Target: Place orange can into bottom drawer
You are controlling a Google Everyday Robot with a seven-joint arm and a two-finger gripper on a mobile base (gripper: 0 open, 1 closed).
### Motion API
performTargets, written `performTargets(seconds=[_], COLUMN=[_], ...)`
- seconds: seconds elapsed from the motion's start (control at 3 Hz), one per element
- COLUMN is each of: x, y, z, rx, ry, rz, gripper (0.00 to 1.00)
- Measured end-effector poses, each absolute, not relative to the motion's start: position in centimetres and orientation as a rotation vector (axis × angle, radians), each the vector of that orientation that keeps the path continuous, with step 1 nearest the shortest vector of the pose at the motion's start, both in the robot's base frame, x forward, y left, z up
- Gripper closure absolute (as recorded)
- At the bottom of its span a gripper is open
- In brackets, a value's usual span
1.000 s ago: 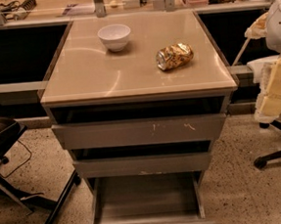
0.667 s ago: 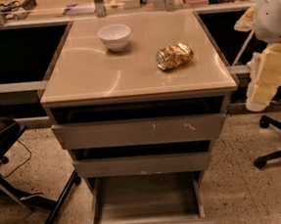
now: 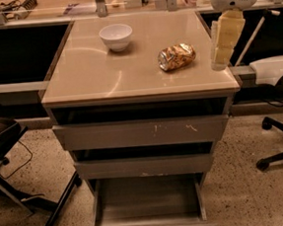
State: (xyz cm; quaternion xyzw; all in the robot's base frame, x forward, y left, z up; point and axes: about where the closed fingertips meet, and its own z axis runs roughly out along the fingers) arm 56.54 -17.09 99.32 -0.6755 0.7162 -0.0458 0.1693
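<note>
cabinet top [image 3: 103,73] shown tan | bottom drawer [image 3: 148,201] pulled open below | gripper [image 3: 219,61] hung over top's right edge, beside can, apart; grip state cannot be told | white bowl [image 3: 116,36] set at rear | orange can [image 3: 176,57] laid sideways on top, right half

I am looking down on the glossy beige top [image 3: 103,76] of a grey drawer cabinet [image 3: 138,134], and this flat surface is carrying two things. A small round white bowl [image 3: 116,36] is sitting upright toward the back of the top. A dented golden-orange metal drink can [image 3: 176,57] is lying on its side to the right of the bowl and nearer the front edge, well apart from the bowl, its silver round end pointing back toward the bowl's side. My gripper [image 3: 221,58] is hanging farther right of the bowl, just beyond the can, by the top's right edge, apart from the can.
</note>
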Motion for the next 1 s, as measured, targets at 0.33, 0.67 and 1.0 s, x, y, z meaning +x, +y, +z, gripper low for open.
performTargets(seconds=[0.33,0.67,1.0], x=[62.0,66.4,69.4], y=[-15.6,-15.7,-17.3], z=[98.0,95.0,91.3], rx=[-1.939,-1.914,-1.841], ry=[1.988,1.986,2.019], rz=[-0.073,0.024,0.131], gripper=[0.0,0.0,0.0])
